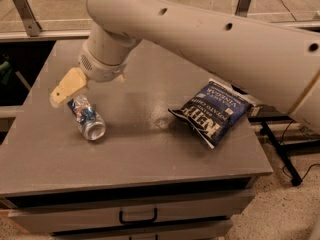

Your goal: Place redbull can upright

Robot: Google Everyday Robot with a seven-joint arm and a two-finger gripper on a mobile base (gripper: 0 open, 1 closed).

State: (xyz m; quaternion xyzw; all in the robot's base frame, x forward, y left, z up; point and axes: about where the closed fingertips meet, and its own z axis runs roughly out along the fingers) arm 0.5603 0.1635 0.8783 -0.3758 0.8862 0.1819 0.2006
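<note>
Redbull can (88,118) lies toppled beside the pincer (64,90).

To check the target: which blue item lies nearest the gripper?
The can, lying on its side; the gripper is by its far end. The bag lies well apart.

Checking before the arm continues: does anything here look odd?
The redbull can lies on its side, visibly dented, toward the left of the table; the gripper is at its far end.
</note>
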